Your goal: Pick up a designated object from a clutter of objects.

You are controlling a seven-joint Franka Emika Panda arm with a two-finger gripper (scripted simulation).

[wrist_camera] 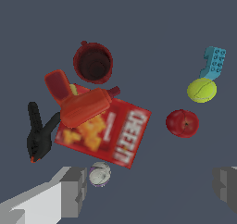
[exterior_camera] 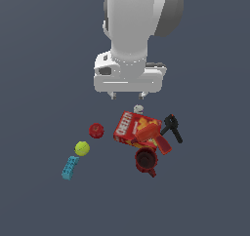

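Cyan brick (exterior_camera: pixel 70 167) probably light, rigid plastic, just beside ball (exterior_camera: pixel 82 148); best pinched across long smooth sides. Hand (exterior_camera: pixel 127 94) was released, empty.

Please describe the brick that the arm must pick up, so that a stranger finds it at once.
Start at the red cracker box and go toward the exterior view's left, past the red apple and the yellow-green ball. Just beyond the ball lies the cyan brick. It alone is blue, oblong and studded.

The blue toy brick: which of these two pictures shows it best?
The wrist view: the cyan brick is larger there, its round studs distinct, close beside the yellow-green ball. The exterior view shows the same brick smaller, with studs only faintly visible.
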